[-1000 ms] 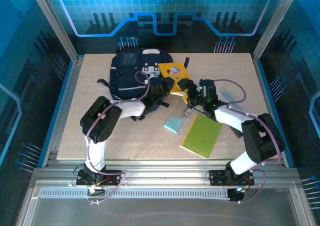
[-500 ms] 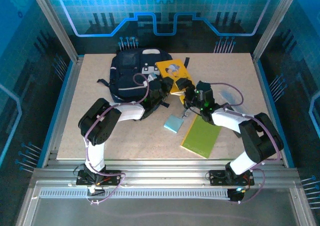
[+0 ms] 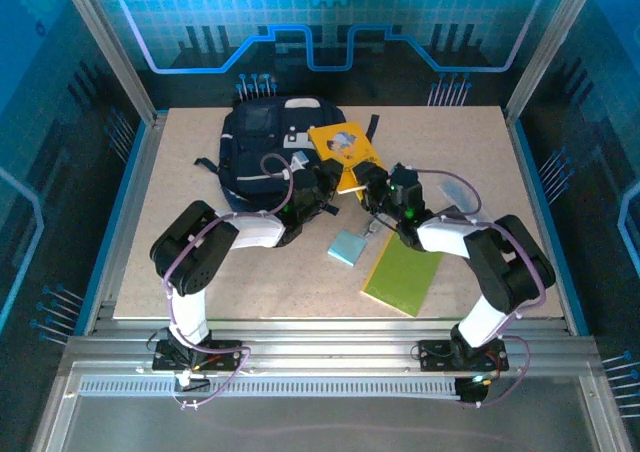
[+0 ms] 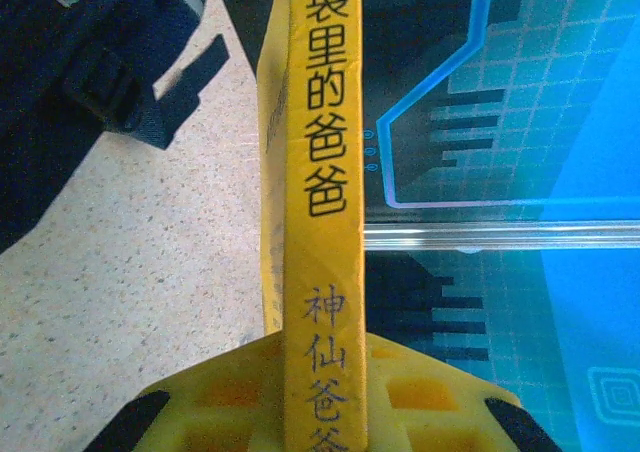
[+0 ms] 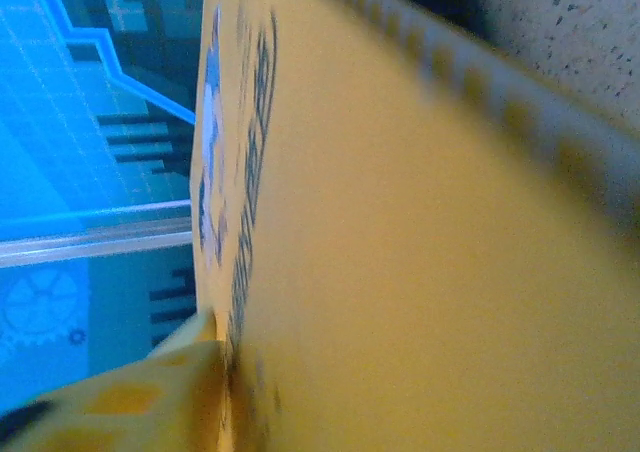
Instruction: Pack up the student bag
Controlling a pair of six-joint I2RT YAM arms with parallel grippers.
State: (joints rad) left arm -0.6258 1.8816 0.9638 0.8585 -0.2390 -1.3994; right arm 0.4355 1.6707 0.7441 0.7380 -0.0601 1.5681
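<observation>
Two claws on one book?
Yes. The left claw (image 3: 320, 179) pinches the yellow book (image 3: 345, 144) by its spine, jaws narrow. The right claw (image 3: 372, 184) lies against the cover; I cannot tell whether it has closed.
And the student bag (image 3: 258, 152)?
It's at the back of the bench (image 3: 480, 142), a little left of centre, just left of the book. The book's long axis runs away from the claws, and the left arm is nearer the bag.
</observation>
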